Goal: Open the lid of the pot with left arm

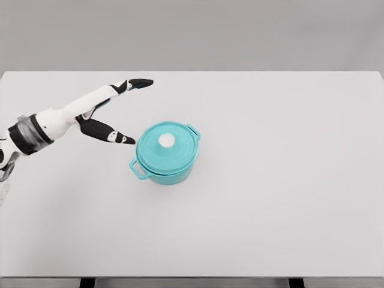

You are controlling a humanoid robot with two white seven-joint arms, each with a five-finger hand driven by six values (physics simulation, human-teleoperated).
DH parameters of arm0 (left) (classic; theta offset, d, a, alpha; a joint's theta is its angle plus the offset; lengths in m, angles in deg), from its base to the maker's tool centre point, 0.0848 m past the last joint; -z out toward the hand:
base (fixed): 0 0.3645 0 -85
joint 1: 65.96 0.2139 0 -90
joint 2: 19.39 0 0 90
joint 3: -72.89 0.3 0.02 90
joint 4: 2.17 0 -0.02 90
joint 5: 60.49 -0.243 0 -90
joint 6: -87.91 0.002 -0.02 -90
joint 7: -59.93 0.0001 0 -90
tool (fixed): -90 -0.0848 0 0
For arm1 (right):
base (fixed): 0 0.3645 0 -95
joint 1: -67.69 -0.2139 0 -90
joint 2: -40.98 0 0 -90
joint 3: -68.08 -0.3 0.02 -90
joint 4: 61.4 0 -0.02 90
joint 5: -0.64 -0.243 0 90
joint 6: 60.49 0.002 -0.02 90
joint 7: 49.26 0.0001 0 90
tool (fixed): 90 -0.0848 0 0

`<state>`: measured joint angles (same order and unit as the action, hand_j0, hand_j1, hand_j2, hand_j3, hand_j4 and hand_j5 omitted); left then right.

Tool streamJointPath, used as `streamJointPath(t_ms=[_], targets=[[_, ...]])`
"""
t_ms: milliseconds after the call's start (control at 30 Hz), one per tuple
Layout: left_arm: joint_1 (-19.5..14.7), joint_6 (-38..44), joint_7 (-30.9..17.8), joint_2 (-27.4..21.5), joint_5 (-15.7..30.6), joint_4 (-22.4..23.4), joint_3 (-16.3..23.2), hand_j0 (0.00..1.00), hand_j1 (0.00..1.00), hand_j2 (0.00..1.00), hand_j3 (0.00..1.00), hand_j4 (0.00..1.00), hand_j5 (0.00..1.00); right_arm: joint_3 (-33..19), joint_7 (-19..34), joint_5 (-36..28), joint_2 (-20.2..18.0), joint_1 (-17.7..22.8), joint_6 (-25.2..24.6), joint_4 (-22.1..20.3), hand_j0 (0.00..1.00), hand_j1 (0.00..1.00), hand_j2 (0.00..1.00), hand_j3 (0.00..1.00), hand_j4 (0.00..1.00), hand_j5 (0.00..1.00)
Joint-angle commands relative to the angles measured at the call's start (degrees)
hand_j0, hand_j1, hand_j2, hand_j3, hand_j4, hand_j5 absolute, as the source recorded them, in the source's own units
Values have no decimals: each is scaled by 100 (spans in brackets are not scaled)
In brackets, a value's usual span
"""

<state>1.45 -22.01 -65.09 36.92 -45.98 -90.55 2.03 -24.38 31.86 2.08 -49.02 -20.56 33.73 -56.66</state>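
Currently my left hand (111, 111) reaches in from the 9 o'clock side of the white table (270, 210), forearm angled up toward 2 o'clock. Fingers are spread wide and hold nothing: the long fingers (139, 83) stretch out toward the far edge, black-tipped, while the thumb (114, 135) splays downward and points at the pot.

Teal pot (167, 153) sits a little left of the table's centre, upright. Its lid (167, 146) is seated flush on the rim, with a white knob (167, 140) at its middle. Two loop handles (139, 169) show on the pot body, one at about 7 o'clock, the other at about 2 o'clock.

Thumb tip lies just beside the lid's edge at its 9 o'clock side; I cannot tell whether it touches, though a narrow gap seems to show. The other fingers are well apart from the pot, off at its 11 o'clock. No part of my hand is on the knob.
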Motion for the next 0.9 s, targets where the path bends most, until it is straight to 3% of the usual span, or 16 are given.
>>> streamJointPath(t_ms=[0,367,467,567,800,867], targets=[[0,436,2,3,324,-21,108,100,100,100,100,100,100,0,0,-3,0,0,0,1,100,100,100,100,100,100],[18,1263,2,-6,640,-232,327,100,100,100,100,100,100,0,0,-3,0,0,0,1,100,100,100,100,100,100],[-44,1272,2,-24,535,-232,512,100,100,100,100,100,100,0,0,-3,0,0,0,1,100,100,100,100,100,100],[-105,1280,2,-6,-10,-232,556,100,100,100,100,100,100,0,0,-3,0,0,0,1,100,100,100,100,100,100],[-158,1272,2,20,-256,-285,670,100,100,100,100,100,100,0,0,-3,0,0,0,1,100,100,100,100,100,100],[-158,1272,2,82,-318,-285,670,94,94,94,94,94,94,0,0,-3,0,0,0,1,100,100,100,100,100,100]])
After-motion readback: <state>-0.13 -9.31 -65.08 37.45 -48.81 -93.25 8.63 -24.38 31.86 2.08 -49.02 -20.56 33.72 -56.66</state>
